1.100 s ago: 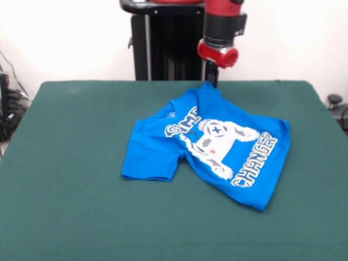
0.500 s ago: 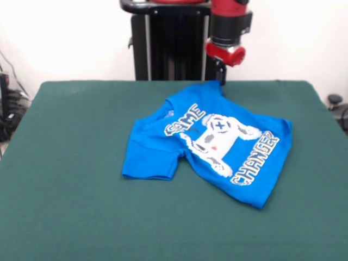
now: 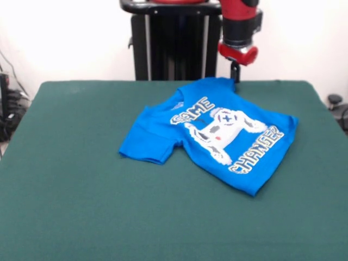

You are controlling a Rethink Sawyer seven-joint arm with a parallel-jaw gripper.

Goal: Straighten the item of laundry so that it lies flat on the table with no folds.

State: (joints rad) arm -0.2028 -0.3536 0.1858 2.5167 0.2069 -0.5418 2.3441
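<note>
1. Lying on the table [image 3: 70, 179], the item of laundry [image 3: 209, 133] sits right of centre in the front view and toward the far edge, set at an angle to the table's sides.

2. Print side faces up: a white pixel game controller sits mid-chest, with "GAME" above it and "CHANGER" below it along the hem side (both words legible, though skewed with the cloth).

3. One sleeve spreads to the left of the picture, its lower edge doubled under, leaving a small fold at the near-left corner. The opposite sleeve cannot be made out.

4. The shirt's far corner rises to a point directly below the gripper [image 3: 235, 72], and the cloth there appears drawn up toward it.

5. The gripper hangs from the red and black arm at the top of the picture, with a dark finger reaching down to the shirt's far corner. Its fingers are clamped on the cloth.

6. Green table surface shows on all sides of the shirt, with the widest stretch to the left and front.
</note>
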